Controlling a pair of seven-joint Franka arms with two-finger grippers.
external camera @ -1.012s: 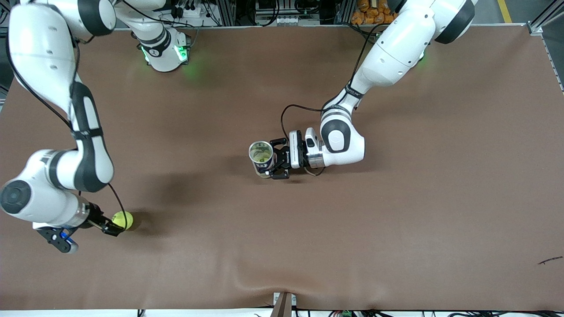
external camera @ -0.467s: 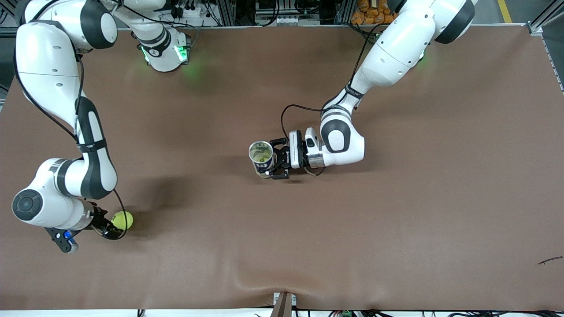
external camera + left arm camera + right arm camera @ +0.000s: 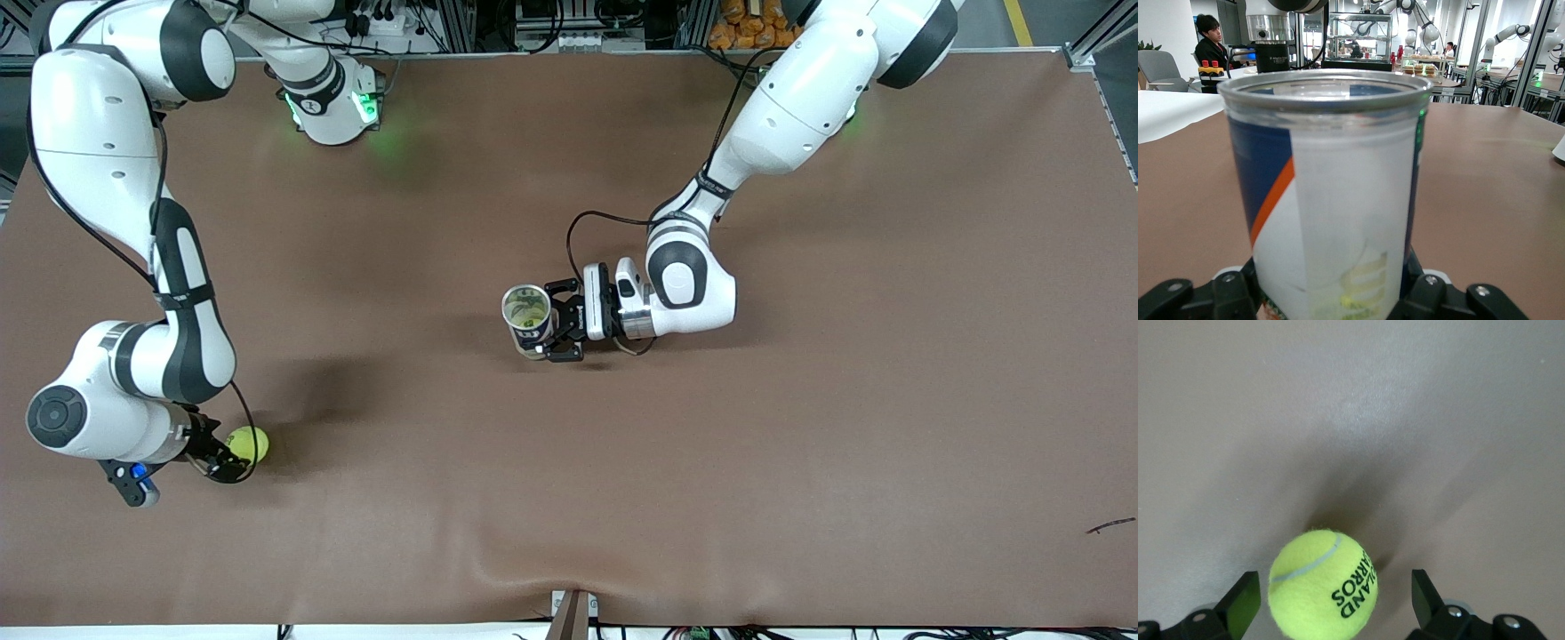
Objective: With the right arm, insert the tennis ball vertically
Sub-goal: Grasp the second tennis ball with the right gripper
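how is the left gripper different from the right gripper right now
The left gripper is shut on the upright tennis ball can at the middle of the table; the right gripper is open, fingers either side of the tennis ball, not yet closed on it. The left gripper reaches in sideways at the can's wall; the right gripper works toward the right arm's end of the table, nearer the front camera. Both are black and two-fingered.
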